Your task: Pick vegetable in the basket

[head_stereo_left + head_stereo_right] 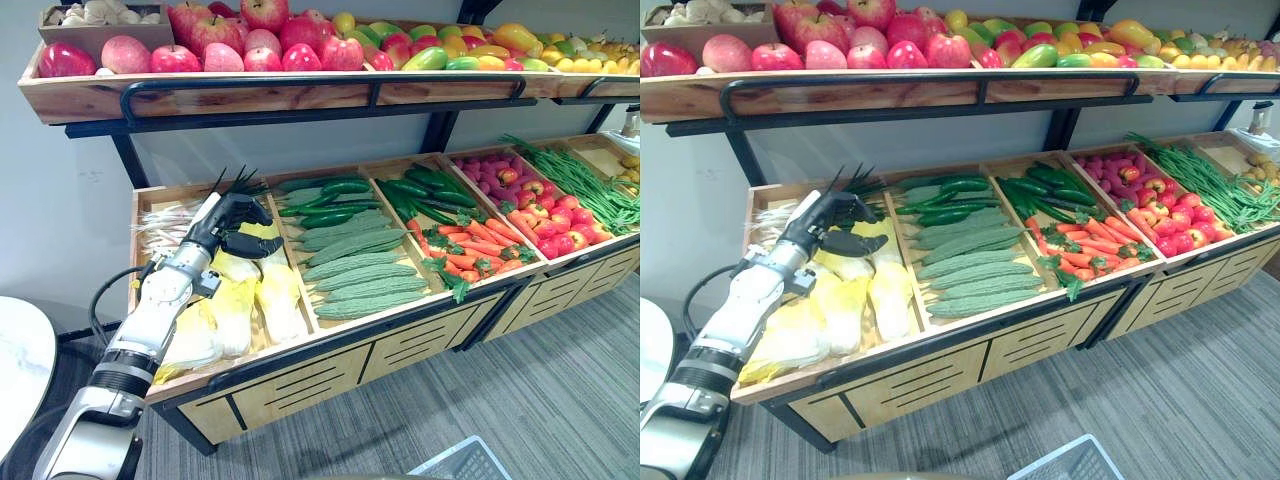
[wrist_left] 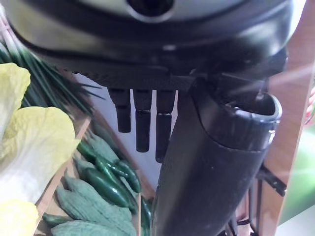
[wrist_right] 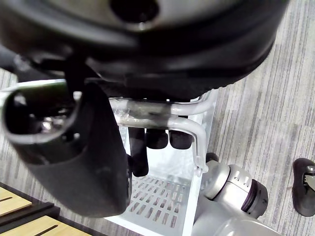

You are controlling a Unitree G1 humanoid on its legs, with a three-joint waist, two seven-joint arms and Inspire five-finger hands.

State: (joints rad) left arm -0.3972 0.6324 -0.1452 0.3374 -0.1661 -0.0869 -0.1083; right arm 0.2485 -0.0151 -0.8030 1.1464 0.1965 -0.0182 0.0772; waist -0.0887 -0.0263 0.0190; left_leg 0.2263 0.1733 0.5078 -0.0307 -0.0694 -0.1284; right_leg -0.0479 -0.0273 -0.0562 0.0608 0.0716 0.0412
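Cabbages (image 1: pixel 270 295), pale yellow, fill the left end compartment of the stall (image 1: pixel 330 372); left robot hand (image 1: pixel 232 222) hovers just above them, fingers loose and empty, probably lining up a grab; cucumbers (image 1: pixel 355 270) next door, carrots (image 1: pixel 478 245) beyond; right robot hand (image 3: pixel 93 162) curls round the white basket (image 3: pixel 157 196) handle, holding it low to receive; no vegetable seen inside.

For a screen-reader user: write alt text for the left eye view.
The robot's left hand hovers open over pale cabbages in the leftmost bin of a wooden produce stand; cucumbers and carrots fill bins to its right, apples the shelf above.
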